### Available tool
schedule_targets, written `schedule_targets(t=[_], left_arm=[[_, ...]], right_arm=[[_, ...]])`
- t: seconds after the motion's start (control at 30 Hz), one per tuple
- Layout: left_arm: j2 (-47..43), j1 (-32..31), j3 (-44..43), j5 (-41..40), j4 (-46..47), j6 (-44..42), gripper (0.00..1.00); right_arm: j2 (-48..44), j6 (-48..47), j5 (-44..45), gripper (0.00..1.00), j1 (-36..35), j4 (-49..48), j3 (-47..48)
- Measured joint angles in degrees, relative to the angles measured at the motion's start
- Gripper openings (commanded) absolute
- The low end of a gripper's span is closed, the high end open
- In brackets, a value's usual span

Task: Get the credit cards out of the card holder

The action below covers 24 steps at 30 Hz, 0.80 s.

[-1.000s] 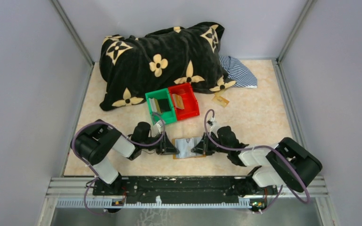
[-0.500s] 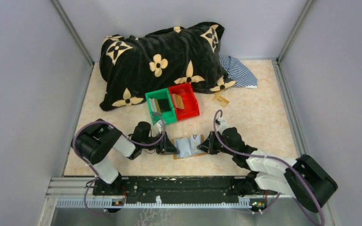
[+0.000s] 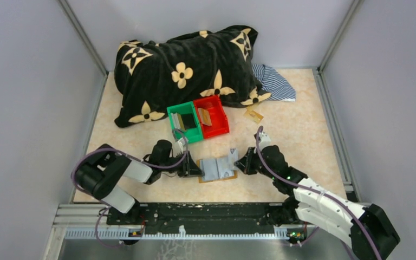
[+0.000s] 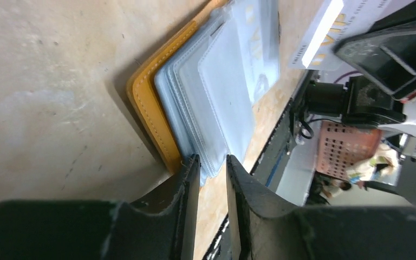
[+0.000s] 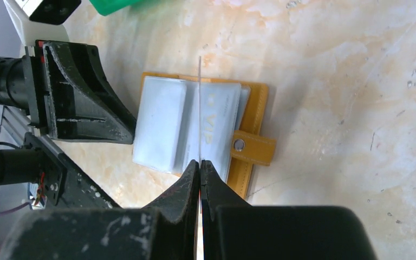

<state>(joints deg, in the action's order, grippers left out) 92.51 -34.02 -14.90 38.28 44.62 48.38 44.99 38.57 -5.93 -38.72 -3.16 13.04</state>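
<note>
The tan card holder [image 3: 217, 169] lies open on the table, grey pockets [image 4: 216, 81] up, strap tab [image 5: 252, 147] toward the right. My right gripper [image 5: 200, 162] is shut on a pale credit card [image 3: 232, 155], seen edge-on as a thin line above the holder in the right wrist view. The left wrist view shows that card's [image 4: 317, 32] face. My left gripper [image 4: 212, 168] sits at the holder's left corner, jaws slightly apart, one fingertip [image 4: 190, 170] against the tan edge [image 4: 151, 103]. More cards stay in the pockets [image 5: 219, 127].
A green bin [image 3: 184, 123] and a red bin [image 3: 212, 116] with cards inside stand just behind the holder. A black flowered blanket [image 3: 184, 70] and striped cloth [image 3: 273, 81] fill the back. A small tan card [image 3: 254, 115] lies right of the red bin.
My right gripper closed on a card and drew it rightward and up out of the holder. The right arm swung toward the right. The left gripper stayed at the holder's corner.
</note>
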Motion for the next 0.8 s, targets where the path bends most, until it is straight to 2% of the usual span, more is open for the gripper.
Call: schedule_targets(t=[0.27,0.37,0.53,0.8], left_arm=[[-16.28,0.00,-5.53,-7.39,-22.53,-8.55,0.63],[-21.00,0.00,-8.48,-9.22,-27.58,-11.26,0.63],[-23.98,0.00,-10.05,-10.62,-31.10,-13.51,0.64],[-25.88,0.00,-9.73,-12.90,-28.28,-14.82,0.64]], right_arm=[[0.31,-2.54,-1.42,0.00,0.02,0.92,4.72],[2.34,-3.02,-3.30,0.00,0.02,-0.26,6.05],[6.93,-3.13,-4.17,0.00,0.02,-1.53,8.61],[15.80,-5.07,-9.51,0.00,0.02,-4.24,18.08]])
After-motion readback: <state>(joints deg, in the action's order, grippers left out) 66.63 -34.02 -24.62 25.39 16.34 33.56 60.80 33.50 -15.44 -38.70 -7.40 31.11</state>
